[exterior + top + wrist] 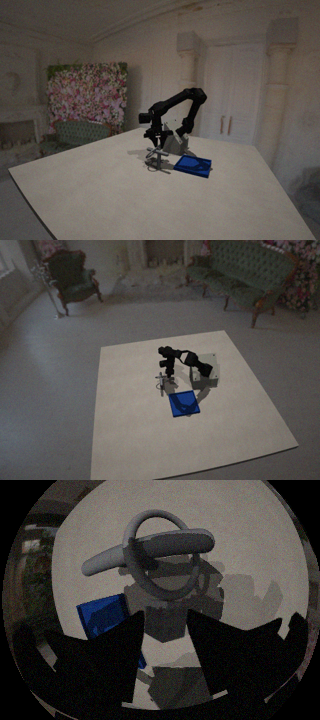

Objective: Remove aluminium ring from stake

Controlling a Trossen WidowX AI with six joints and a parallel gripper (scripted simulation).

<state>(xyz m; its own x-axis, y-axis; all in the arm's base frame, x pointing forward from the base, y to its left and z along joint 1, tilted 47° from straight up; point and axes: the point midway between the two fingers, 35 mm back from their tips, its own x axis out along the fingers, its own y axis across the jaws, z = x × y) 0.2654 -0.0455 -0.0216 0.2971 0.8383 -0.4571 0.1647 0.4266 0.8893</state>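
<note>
Aluminium ring (156,377) (147,157) (129,555), one, tilted around the stake's cross-bar (161,381) (163,153) (175,543), left of the blue tray (186,414) (191,173) (101,601); gripper (169,376) (158,147) (164,615) open, not holding it, tab indistinct; best handling: small turns, sliding it along the bar past one end, without levering.

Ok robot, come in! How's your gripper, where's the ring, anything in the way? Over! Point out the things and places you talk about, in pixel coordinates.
Gripper (169,376) (158,148) (164,615) open, not holding ring (156,377) (147,156) (170,595). Ring tilted, looped around cross-bar (161,382) (164,153) (205,541), not in tray (189,398) (184,162) (102,608). Cross-bar in the way.

Ring's tab (196,560): too murky to make out | stake's post (150,563): mostly hidden under the cross-bar (172,544) | table (144,433) (155,206): cut off at the near edge
</note>
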